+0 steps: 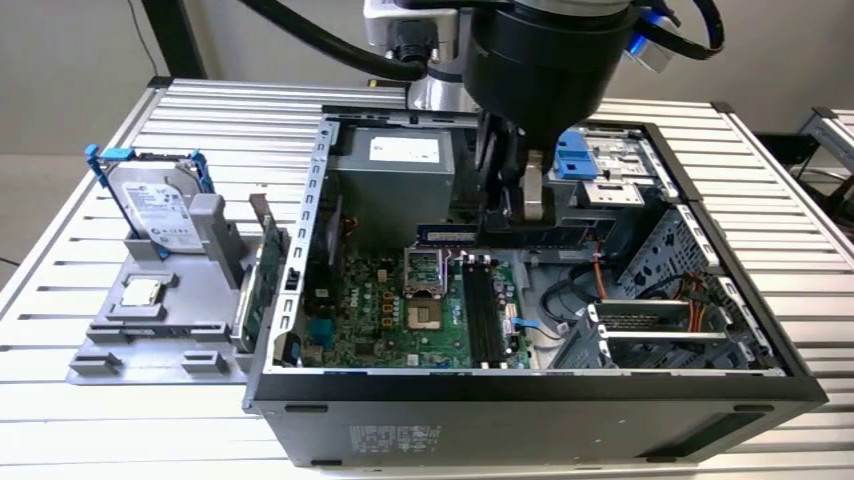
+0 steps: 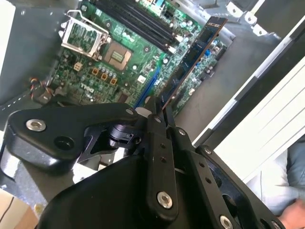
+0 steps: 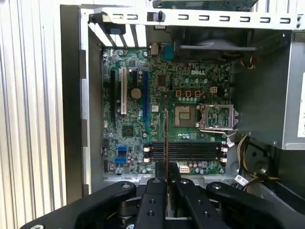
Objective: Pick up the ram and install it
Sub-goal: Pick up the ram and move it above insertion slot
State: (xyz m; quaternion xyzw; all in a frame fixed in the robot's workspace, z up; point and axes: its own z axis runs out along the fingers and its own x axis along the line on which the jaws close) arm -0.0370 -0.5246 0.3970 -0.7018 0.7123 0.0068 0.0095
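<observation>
The jaws are closed tight on the ram [image 1: 447, 234], with only the thin stick between them. The gripper [image 1: 515, 218] hangs inside the open case [image 1: 534, 400], above the far part of the motherboard [image 1: 387, 320], and it holds the ram in the air. The ram touches nothing below it. In the exterior view it lies level, with its long side across the case, just over the far end of the black slots [image 1: 483, 310]. It is turned across the slots, not along them, and it sits in none of them.

In the second wrist view the ram [image 2: 195, 52] goes out from the gripper [image 2: 159, 109] as a long dark strip with black chips, over the green motherboard [image 2: 86, 81], near the slots [image 2: 138, 24] and the open socket [image 2: 83, 33]. In the first wrist view I see the ram [image 3: 166, 138] by its edge only, as a thin line that goes from the gripper [image 3: 166, 175] over one end of the slots [image 3: 188, 151].

On the exterior view's left, outside the case, a hard drive [image 1: 154, 205] stands upright in a grey holder [image 1: 147, 340], and a green card [image 1: 267, 265] stands just beside the case wall. All of it rests on a ribbed metal table [image 1: 134, 430].
</observation>
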